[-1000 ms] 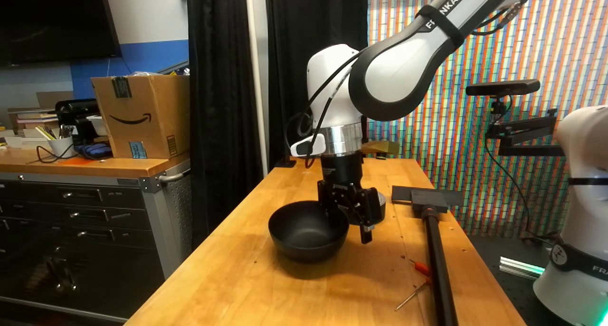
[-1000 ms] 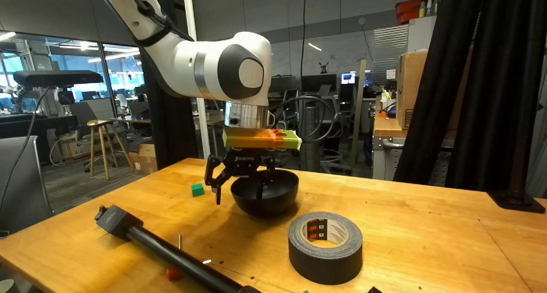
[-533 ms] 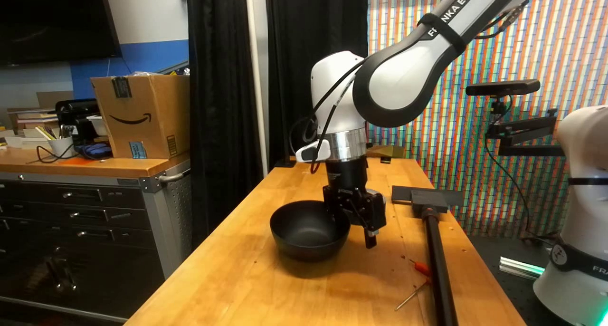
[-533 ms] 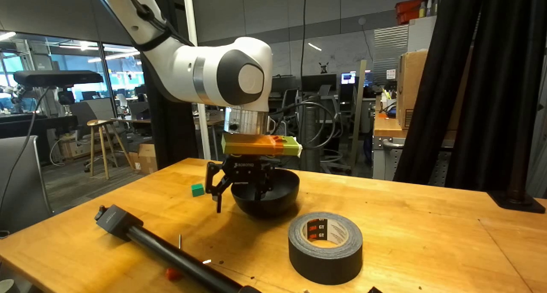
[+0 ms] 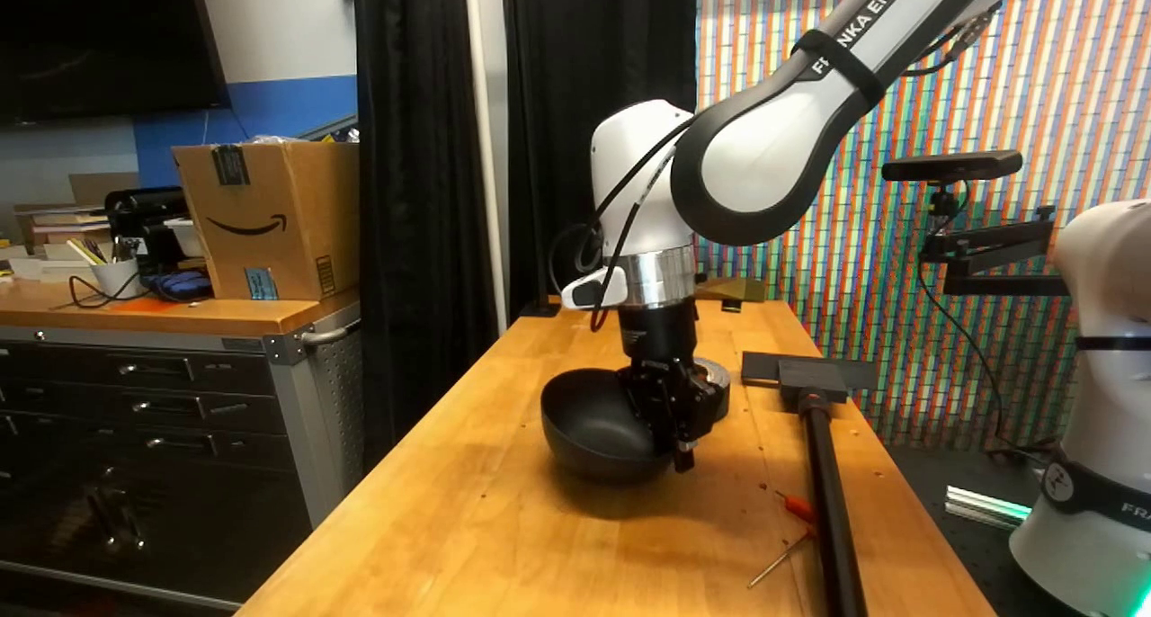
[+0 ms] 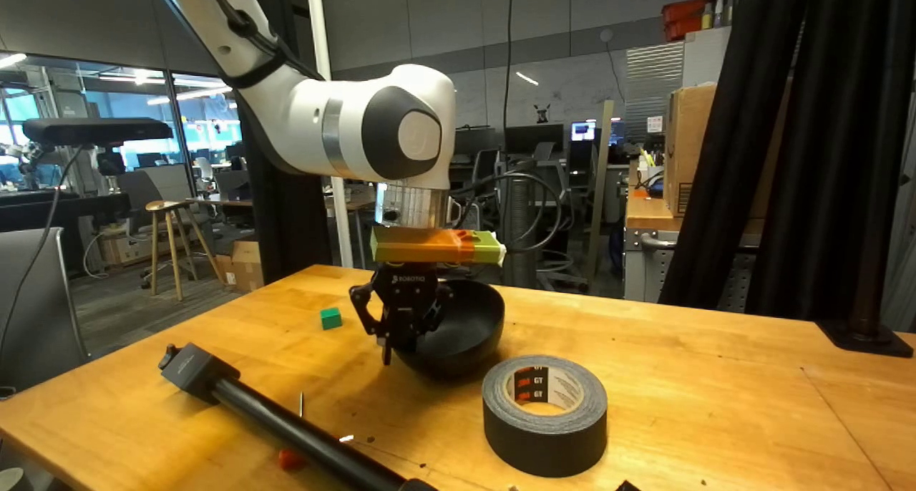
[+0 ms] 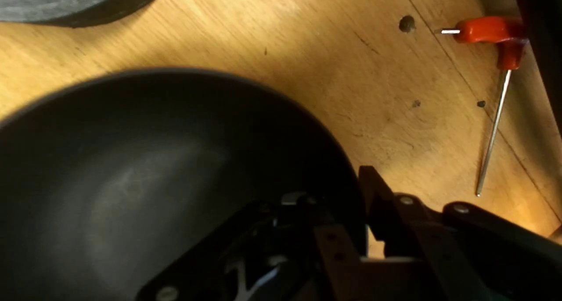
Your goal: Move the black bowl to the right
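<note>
The round matte black bowl (image 5: 593, 433) stands on the wooden table, tilted, its rim uneven in both exterior views. My gripper (image 6: 399, 349) is down at the bowl's edge, its jaws drawn close together around the wall. One finger reaches inside the bowl, where its tip is lost in the dark. The outer finger (image 7: 373, 191) lies against the outside of the rim in the wrist view. The black bowl (image 7: 131, 160) fills the left of that view. So the gripper is closing on the bowl's wall.
A dark grey tape roll (image 6: 545, 441) lies near the bowl, partly behind the gripper in an exterior view. A long black pole (image 5: 832, 509) runs along the table with a red-handled hex key (image 7: 491, 31) beside it. A small green cube (image 6: 330, 318) sits farther off.
My gripper has come down a little and its jaws have narrowed onto the bowl's wall. The bowl has shifted toward the outer finger and tipped from level to tilted.
</note>
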You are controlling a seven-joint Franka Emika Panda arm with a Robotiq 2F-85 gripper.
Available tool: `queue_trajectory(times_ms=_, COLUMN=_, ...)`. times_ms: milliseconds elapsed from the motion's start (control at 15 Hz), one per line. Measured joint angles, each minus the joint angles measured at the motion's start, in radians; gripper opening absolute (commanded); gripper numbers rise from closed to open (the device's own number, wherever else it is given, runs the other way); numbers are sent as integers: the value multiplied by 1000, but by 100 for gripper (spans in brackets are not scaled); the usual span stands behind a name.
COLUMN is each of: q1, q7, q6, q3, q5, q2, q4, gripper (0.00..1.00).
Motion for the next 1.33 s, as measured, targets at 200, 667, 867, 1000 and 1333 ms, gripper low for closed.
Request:
queue_trajectory(times_ms=200, q1=0, q7=3, q6=4, q3=1, q5=0, q2=-12, q4=1, gripper=1)
queue_trajectory(times_ms=667, q1=-1, q7=16, q6=28, q3=-8, q5=0, q2=-51, q4=2, gripper=2)
queue_trajectory(times_ms=867, q1=-2, q7=35, q6=36, q3=-16, q5=-4, q2=-61, q4=3, gripper=2)
queue_trajectory(times_ms=1000, q1=-7, q7=49, q6=39, q3=-25, q5=-15, q2=-71, q4=9, gripper=2)
queue_trajectory(times_ms=1333, q1=-33, q7=90, q6=45, q3=-57, q5=-65, q2=-103, q4=52, gripper=2)
